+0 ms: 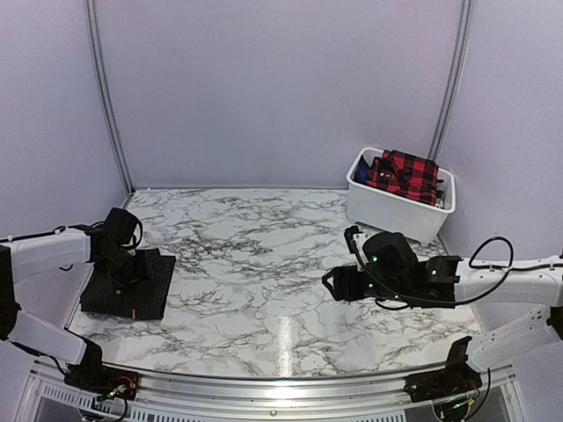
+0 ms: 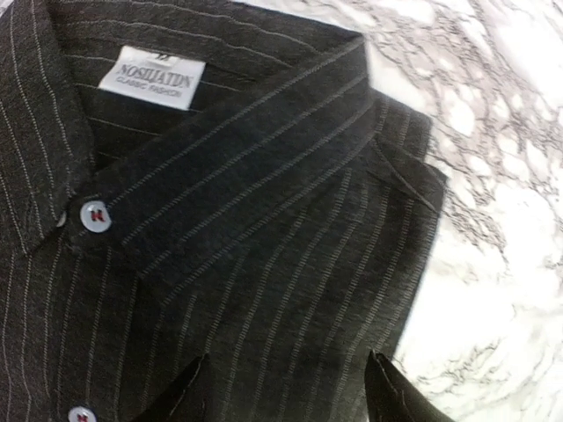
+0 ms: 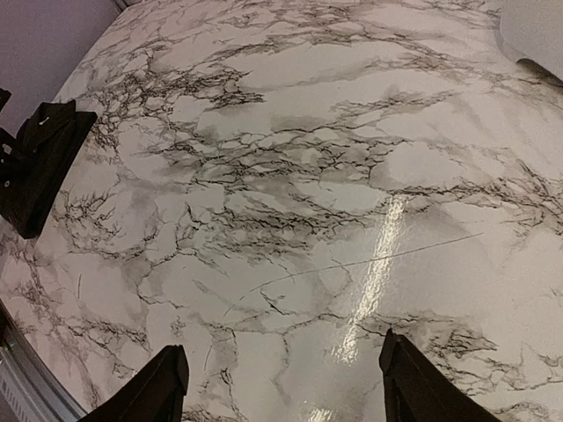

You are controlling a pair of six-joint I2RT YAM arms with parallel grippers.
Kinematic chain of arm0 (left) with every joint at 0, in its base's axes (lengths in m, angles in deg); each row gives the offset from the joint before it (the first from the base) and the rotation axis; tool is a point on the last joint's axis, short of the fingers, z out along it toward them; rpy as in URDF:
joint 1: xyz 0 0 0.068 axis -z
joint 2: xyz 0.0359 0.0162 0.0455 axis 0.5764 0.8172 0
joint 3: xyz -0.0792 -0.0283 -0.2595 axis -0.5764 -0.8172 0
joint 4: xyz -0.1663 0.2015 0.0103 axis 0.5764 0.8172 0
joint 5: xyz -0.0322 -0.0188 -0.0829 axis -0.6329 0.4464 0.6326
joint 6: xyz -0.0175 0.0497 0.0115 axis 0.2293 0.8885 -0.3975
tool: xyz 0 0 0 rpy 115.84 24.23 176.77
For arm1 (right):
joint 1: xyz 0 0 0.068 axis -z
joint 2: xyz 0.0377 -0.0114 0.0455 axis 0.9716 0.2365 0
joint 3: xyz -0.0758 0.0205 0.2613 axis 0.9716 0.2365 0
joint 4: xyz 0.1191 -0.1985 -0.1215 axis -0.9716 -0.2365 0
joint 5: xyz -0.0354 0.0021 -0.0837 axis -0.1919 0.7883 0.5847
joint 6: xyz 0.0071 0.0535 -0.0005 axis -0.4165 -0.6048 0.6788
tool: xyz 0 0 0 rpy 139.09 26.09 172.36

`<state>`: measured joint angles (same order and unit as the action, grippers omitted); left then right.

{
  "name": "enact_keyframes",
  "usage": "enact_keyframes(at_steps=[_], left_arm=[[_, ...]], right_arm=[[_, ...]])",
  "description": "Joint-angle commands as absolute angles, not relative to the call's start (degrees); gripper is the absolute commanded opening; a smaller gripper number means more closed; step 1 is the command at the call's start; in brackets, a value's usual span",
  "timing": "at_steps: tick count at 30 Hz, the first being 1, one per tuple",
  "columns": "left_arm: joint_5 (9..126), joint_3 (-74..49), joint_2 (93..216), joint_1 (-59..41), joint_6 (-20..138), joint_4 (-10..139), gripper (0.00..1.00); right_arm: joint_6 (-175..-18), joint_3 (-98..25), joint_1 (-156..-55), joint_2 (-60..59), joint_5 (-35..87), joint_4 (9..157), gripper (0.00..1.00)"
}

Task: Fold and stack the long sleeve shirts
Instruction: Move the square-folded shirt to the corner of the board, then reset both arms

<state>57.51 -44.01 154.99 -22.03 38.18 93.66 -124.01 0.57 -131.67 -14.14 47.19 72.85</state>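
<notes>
A black pinstriped long sleeve shirt lies folded on the left of the marble table. In the left wrist view its collar, white label and small buttons face up. My left gripper hovers right over this shirt, open, and its two fingertips stand apart above the cloth with nothing pinched between them. My right gripper hangs open over bare marble right of centre, empty. A red-and-black plaid shirt lies in a bin at the back right.
The white plastic bin holding the plaid shirt stands against the back right corner. Grey walls close the table on three sides. The right wrist view catches the black shirt far to its left and the bin's edge at top right.
</notes>
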Motion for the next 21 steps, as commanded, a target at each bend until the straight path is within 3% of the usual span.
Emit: enact_keyframes(at_steps=[1,6,13,21], left_arm=[[58.9,-40.3,152.1,-17.1,37.7,97.2,0.64],[57.3,-35.5,151.5,-8.5,36.4,96.6,0.81],[55.6,-28.0,151.6,0.6,37.1,93.4,0.97],[53.1,-20.6,151.9,9.5,40.3,88.0,0.99]], right_arm=[[-123.9,-3.1,-131.3,-13.7,48.0,72.4,0.72],[-123.8,-4.3,-131.3,-14.6,49.2,71.8,0.80],[-121.9,-8.2,-131.3,-16.6,54.3,69.9,0.98],[-119.0,-16.1,-131.2,-19.8,59.5,67.9,0.98]])
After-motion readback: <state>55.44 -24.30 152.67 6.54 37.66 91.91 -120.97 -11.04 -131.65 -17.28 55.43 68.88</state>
